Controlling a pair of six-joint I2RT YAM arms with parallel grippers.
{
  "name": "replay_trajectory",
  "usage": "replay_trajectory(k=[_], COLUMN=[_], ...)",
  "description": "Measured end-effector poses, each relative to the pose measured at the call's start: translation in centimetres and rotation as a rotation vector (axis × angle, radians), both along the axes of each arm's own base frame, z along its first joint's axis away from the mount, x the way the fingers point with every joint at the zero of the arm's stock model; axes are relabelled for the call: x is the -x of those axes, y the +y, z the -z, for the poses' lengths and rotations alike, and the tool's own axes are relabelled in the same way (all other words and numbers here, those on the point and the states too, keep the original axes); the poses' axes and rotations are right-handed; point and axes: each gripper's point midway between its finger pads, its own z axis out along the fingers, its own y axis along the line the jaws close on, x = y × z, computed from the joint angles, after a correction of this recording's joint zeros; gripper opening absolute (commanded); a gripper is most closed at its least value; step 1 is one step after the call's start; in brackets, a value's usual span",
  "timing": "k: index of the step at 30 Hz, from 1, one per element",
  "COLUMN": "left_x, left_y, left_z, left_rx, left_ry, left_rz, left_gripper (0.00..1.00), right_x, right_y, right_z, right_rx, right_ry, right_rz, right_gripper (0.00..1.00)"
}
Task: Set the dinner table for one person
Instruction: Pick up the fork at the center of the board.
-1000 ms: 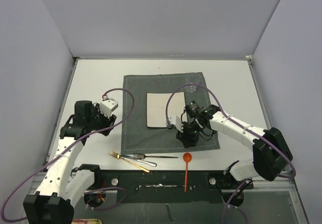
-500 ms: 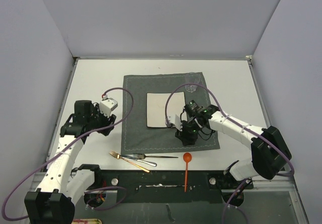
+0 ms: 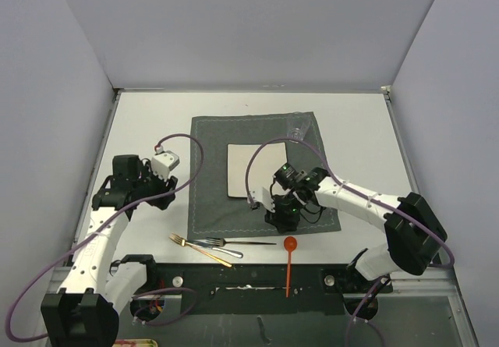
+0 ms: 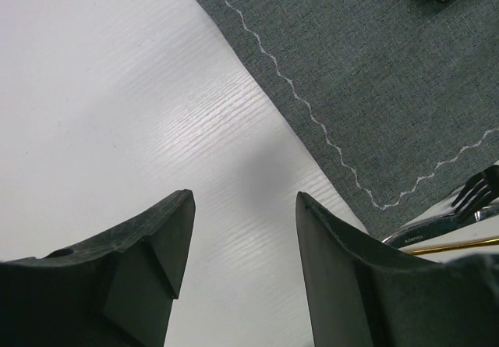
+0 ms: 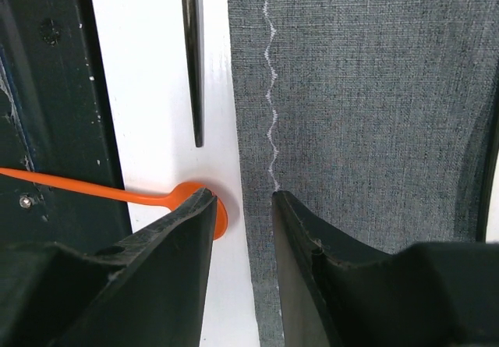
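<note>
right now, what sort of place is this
Likely a robot test cell, not a home dining room: a white tabletop boxed in by bare panel walls, two robot arms bolted at its near edge, and one staged setting of grey placemat and square plate.

Dinner table holds a dark grey placemat at centre, with a square off-white plate on it and a clear glass at its far right corner. Along the placemat's near edge, on bare table, lie a gold fork, a silver knife crossing it and a dark fork to their right, and an orange spoon has its bowl just near of the placemat and its handle over the dark base rail. The left gripper hangs over bare table left of the placemat, and the right gripper sits low over the placemat's near edge, just far of the spoon bowl.
</note>
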Motion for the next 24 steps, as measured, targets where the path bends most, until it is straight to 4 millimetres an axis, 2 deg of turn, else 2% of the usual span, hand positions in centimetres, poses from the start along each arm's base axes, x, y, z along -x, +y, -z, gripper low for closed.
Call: replay_trajectory(k=[6,10,19,24], left_x=[0.0,-0.1,-1.5,-2.3], left_y=[0.0,0.3,3.5,5.2], left_z=[0.5,0.5,-0.9,-0.2], left_rx=[0.001,-0.012,-0.130,-0.189], left_ry=[0.022,0.016,-0.093,-0.068], left_rz=[0.000,-0.011,-0.166,-0.252], left_gripper=[0.53,0.53,0.54,0.53], right_x=[0.7,1.2,2.9,3.5], right_y=[0.5,1.5,4.1,5.6], right_z=[0.0,0.0,1.4,1.4], right_rx=[0.007,0.012,0.073,0.085], right_ry=[-0.005,-0.008,0.002,-0.019], right_rz=[-0.037,-0.091,-0.233,-0.288], right_gripper=[0.35,0.35,0.35,0.35])
